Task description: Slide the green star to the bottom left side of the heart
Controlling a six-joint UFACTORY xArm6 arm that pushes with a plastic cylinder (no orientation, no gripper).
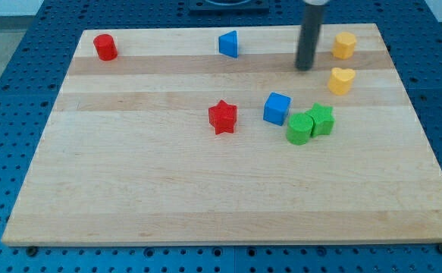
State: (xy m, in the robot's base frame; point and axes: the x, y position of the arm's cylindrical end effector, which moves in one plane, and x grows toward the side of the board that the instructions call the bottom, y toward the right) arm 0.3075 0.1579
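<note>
You get bright, even light from overhead; the wooden board (205, 189) shows no glare. Blocks cast only short, soft shadows. The picture is slightly soft, with the rod (308, 34) mildly blurred.

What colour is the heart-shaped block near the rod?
Yellow: the heart, seen in the camera view.

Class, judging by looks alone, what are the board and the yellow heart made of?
Board: pale wood, apparently, with visible grain and joined strips, smooth matte finish. Yellow heart: probably painted wood or plastic; its even, opaque colour hides any grain.
</note>
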